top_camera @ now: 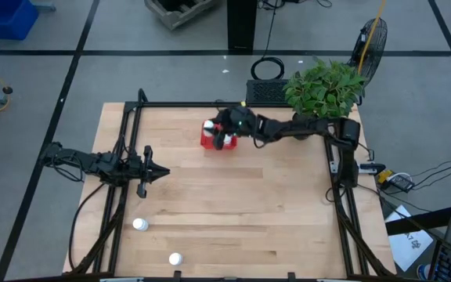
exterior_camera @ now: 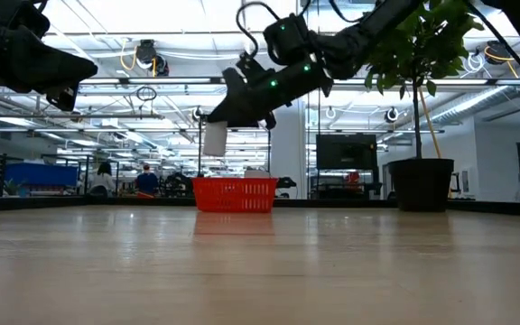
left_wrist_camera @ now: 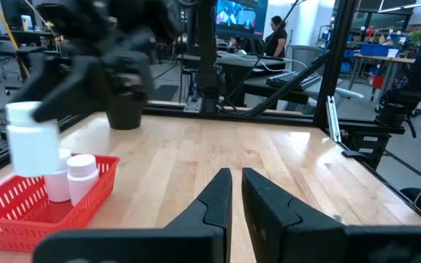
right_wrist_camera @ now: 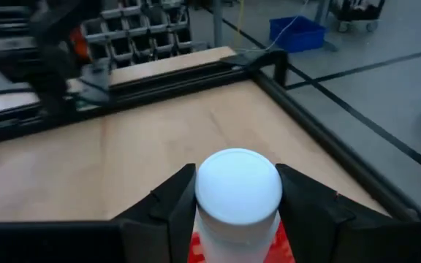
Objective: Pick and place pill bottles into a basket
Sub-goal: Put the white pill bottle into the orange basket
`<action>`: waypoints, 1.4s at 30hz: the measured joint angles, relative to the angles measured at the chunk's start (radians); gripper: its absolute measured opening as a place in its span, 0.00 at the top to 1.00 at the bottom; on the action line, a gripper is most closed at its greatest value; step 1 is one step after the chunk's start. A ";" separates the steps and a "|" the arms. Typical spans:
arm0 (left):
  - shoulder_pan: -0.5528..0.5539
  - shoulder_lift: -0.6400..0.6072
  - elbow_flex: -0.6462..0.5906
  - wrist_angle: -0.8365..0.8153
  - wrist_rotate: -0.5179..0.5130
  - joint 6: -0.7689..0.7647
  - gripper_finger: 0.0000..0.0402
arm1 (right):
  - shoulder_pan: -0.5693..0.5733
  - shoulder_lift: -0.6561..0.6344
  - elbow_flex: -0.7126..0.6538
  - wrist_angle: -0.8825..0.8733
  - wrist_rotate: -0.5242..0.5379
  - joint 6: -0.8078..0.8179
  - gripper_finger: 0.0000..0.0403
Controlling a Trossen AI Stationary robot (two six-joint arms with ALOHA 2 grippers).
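Right Claw Holding Bottle Above Basket

The right claw (right_wrist_camera: 236,193) grips a pill bottle (exterior_camera: 215,139) directly above the red basket (exterior_camera: 234,194). The left wrist view alone shows two bottles (left_wrist_camera: 71,177) inside. The high view alone shows two bottles (top_camera: 140,225) on the surface (top_camera: 241,204) and the left claw (top_camera: 163,171), fingers together, idle

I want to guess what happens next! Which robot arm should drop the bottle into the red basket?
The right one. Its end effector already holds a pill bottle above the basket. The left end effector is shut, holds nothing and sits well away from the basket.
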 joint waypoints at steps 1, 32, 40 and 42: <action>0.000 0.000 0.000 0.000 0.000 0.000 0.91 | -0.014 0.010 0.000 0.008 -0.002 0.002 0.61; 0.000 0.000 0.000 0.000 0.000 0.000 0.91 | -0.031 0.263 0.138 0.031 -0.049 0.026 0.60; 0.000 0.000 0.000 0.000 0.001 0.000 0.91 | -0.031 0.264 0.142 0.021 0.003 0.042 0.60; 0.000 0.000 0.000 0.000 0.000 0.000 0.91 | -0.030 0.264 0.142 0.022 0.003 0.058 0.61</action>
